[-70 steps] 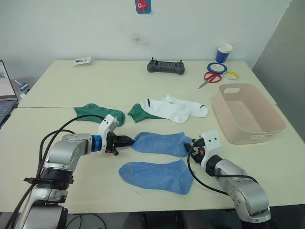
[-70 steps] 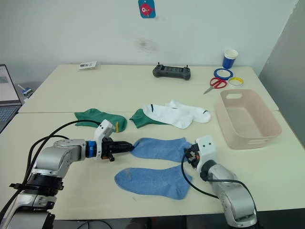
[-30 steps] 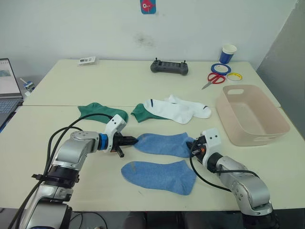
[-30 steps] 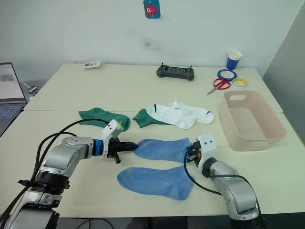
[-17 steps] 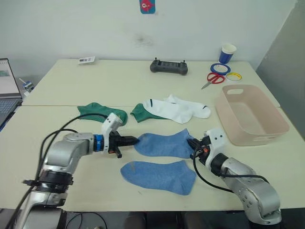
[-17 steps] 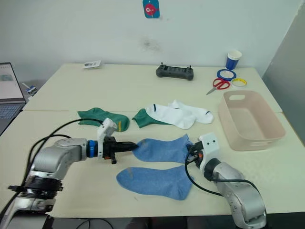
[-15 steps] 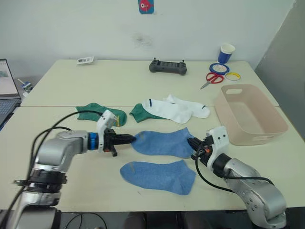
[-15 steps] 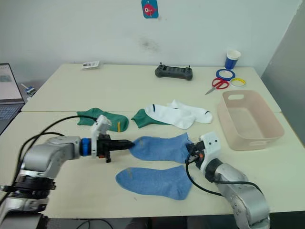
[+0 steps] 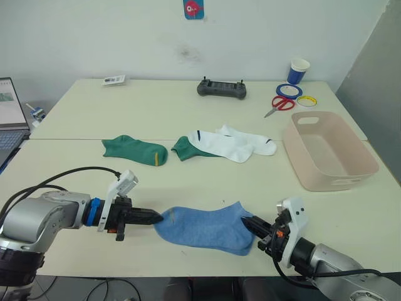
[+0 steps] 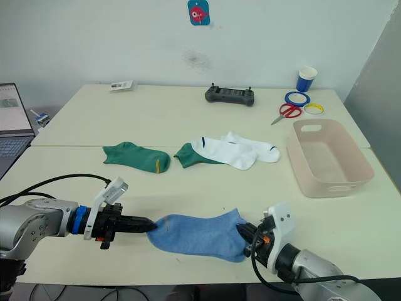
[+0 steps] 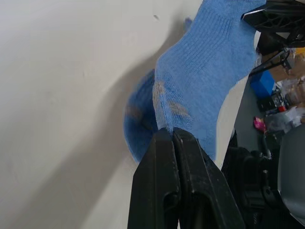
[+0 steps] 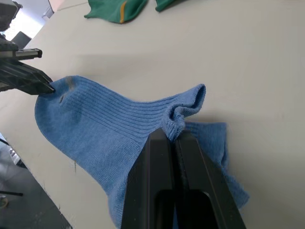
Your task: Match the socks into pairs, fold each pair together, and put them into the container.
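So far, my left gripper [image 9: 158, 217] and right gripper [image 9: 248, 223] pinch one blue sock [image 9: 200, 227] over its mate; tub [image 9: 328, 150] empty.

Locate the upper light blue sock [image 9: 203, 227] near the table's front edge. It is stretched over the lower light blue sock [image 12: 217, 143], which shows beneath it at the cuff end. Note that its toe end and its cuff end are each pinched and held.

Find one dark green sock [image 9: 135, 150], lying flat with a yellow mark near its toe. The second dark green sock [image 9: 183, 149] lies beside it, partly covered by the two overlapping white socks [image 9: 229, 143].

The pink-beige container [image 9: 351, 179] stands empty, well apart from the blue socks.
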`<state>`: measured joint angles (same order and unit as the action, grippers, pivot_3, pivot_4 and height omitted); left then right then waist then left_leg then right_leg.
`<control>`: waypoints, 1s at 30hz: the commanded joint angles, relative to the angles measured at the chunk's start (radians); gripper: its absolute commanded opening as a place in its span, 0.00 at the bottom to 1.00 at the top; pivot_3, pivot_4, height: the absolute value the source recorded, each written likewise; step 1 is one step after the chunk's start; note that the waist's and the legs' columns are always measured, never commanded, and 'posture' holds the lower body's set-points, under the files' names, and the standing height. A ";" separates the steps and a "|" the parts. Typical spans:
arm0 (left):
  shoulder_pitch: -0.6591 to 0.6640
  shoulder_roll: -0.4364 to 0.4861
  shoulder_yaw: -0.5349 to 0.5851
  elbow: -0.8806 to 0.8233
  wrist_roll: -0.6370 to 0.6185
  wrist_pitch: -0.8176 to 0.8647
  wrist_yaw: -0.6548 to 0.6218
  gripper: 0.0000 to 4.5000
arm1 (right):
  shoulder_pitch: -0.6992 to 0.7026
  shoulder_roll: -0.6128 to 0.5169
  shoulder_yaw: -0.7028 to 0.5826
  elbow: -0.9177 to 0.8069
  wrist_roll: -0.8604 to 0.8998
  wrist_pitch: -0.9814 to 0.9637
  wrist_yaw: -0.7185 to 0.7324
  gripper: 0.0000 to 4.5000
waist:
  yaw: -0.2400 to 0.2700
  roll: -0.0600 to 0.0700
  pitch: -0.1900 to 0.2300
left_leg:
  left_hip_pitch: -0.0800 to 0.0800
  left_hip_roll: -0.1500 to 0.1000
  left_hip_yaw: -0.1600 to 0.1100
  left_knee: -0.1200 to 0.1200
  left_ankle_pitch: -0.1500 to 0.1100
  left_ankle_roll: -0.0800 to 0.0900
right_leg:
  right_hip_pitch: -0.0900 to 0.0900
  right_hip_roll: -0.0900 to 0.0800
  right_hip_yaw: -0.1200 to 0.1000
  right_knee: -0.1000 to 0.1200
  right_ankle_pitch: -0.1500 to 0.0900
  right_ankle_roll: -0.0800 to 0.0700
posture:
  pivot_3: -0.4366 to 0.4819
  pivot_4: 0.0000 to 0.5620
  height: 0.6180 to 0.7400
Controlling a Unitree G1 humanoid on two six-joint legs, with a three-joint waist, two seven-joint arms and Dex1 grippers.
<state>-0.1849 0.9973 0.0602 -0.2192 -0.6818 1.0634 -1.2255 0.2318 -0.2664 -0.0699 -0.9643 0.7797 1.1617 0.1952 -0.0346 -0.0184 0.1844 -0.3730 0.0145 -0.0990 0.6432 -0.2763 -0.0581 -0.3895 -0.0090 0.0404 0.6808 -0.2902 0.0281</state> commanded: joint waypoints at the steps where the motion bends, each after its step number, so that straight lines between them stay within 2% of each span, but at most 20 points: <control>1: 0.008 0.007 -0.012 -0.016 0.025 -0.045 0.024 0.00 | 0.029 -0.023 0.036 -0.074 0.006 -0.041 -0.010 0.01 | 0.001 0.000 0.000 | 0.000 0.000 0.000 0.000 0.000 0.000 | 0.000 0.000 0.000 0.000 0.000 0.000 | 0.48 0.27 1.00; 8: 0.029 -0.025 -0.059 -0.007 0.086 -0.133 0.066 0.00 | 0.055 -0.083 0.138 -0.014 -0.113 -0.158 -0.008 0.01 | 0.001 0.000 0.000 | 0.001 0.000 0.003 -0.001 0.000 0.000 | 0.000 0.001 0.001 -0.001 0.000 0.001 | 0.48 0.27 1.00; 20: 0.100 0.001 -0.044 -0.006 0.093 -0.177 0.049 0.00 | 0.056 -0.142 0.168 0.044 -0.174 -0.236 0.017 0.01 | 0.001 0.000 0.000 | 0.000 0.000 0.002 -0.001 0.000 0.000 | 0.000 0.001 0.001 -0.001 0.000 0.001 | 0.48 0.27 1.00; 26: 0.094 -0.043 -0.053 0.005 0.133 -0.235 0.109 0.00 | 0.070 -0.146 0.179 0.066 -0.188 -0.256 0.021 0.01 | 0.002 0.000 0.000 | 0.000 0.000 0.002 -0.001 0.000 0.000 | 0.000 0.001 0.001 -0.001 0.000 0.001 | 0.48 0.27 1.00; 30: 0.079 -0.056 -0.054 -0.006 0.122 -0.215 0.117 0.00 | 0.068 -0.146 0.176 0.079 -0.207 -0.260 0.015 0.01 | 0.002 -0.001 0.000 | -0.001 0.000 0.002 -0.001 0.000 0.000 | 0.000 0.001 0.001 -0.001 0.000 0.001 | 0.48 0.27 1.00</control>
<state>-0.0957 0.9353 0.0007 -0.2097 -0.5536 0.8468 -1.1042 0.3013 -0.4116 0.1105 -0.8696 0.5722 0.9216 0.2125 -0.0326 -0.0189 0.1844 -0.3737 0.0143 -0.0973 0.6427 -0.2764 -0.0581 -0.3899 -0.0080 0.0411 0.6797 -0.2904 0.0291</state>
